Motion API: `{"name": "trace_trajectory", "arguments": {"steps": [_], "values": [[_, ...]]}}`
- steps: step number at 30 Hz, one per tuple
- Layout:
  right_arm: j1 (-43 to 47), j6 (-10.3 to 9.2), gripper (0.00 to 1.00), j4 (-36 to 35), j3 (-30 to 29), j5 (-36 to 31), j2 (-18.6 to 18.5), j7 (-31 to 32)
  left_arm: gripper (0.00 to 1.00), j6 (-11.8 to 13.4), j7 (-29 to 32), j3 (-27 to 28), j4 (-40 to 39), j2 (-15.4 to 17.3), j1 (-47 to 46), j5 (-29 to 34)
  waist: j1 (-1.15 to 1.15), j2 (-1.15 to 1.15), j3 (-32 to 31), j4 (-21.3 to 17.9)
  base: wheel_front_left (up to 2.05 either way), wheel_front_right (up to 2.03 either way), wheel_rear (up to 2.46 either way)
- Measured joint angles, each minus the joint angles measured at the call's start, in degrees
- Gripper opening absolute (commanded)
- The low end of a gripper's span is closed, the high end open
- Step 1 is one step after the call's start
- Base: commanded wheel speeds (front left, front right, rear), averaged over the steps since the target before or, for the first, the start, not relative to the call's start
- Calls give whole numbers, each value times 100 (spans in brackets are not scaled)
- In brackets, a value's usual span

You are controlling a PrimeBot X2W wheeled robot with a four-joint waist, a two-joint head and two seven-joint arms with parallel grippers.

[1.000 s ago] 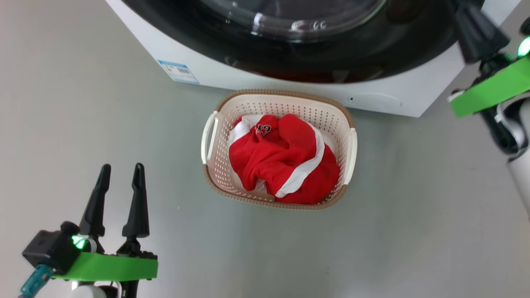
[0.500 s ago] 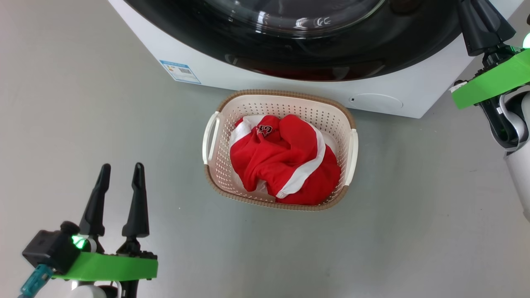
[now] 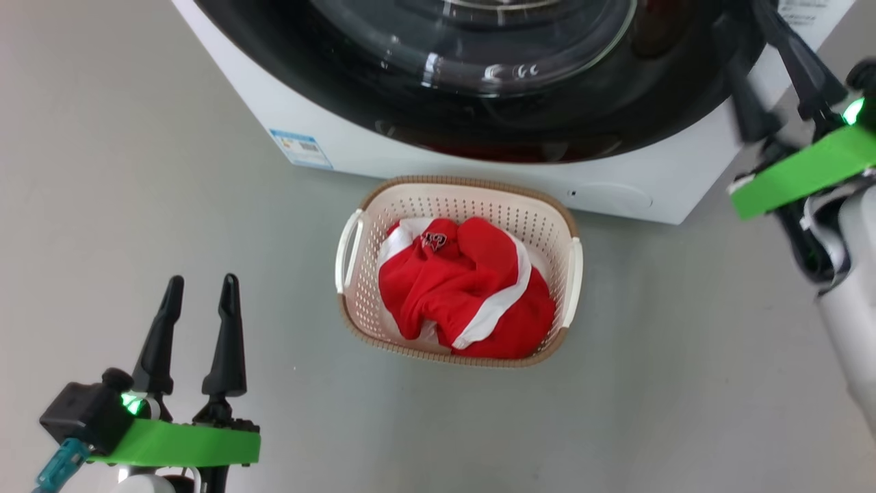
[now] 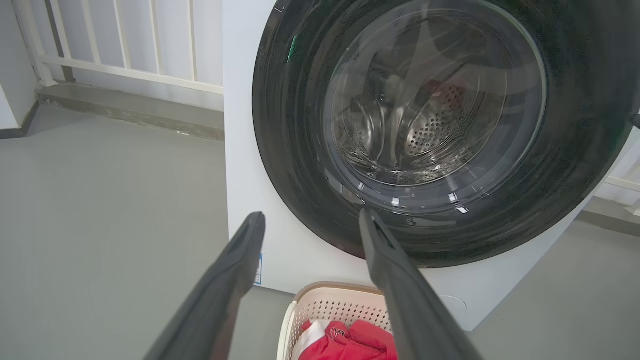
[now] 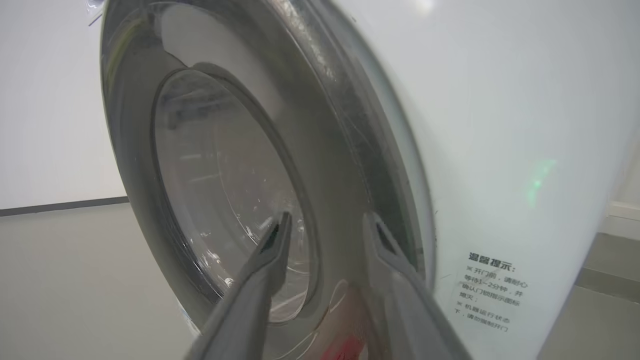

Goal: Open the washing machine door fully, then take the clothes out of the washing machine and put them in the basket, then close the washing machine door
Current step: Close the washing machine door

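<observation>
**Door shut, red clothes in the basket, both pincers empty.**

Head view: the basket (image 3: 472,183) sits on the floor (image 3: 137,171) just in front of the washing machine (image 3: 356,147), with red-and-white clothes (image 3: 465,294) heaped inside it, and the glossy black door (image 3: 342,82) lies shut against the machine's front. Near left, the left pincer (image 3: 202,281) hovers over bare floor, fingers spread wide, nothing between them. Far right, the right pincer (image 3: 756,41) is up by the door's right edge, fingers parted, gripping nothing. Left wrist view: the wide fingers frame the door, the steel drum (image 4: 430,125) shows through the glass, and the basket and clothes are below. Right wrist view: the parted right pincer (image 5: 327,217) is close to the door's rim, touching or not I cannot tell. A printed notice (image 5: 492,292) shows on the machine's white side.
</observation>
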Motion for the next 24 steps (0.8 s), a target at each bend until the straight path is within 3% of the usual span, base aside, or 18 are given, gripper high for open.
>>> {"name": "trace_trajectory", "arguments": {"steps": [24], "values": [[1992, -1, 100, -770, -561, 43, 504, 1, 100, 0, 0, -126, 134, 212, 391, 52, 0, 0, -984, -459, 0, 0, 0]]}}
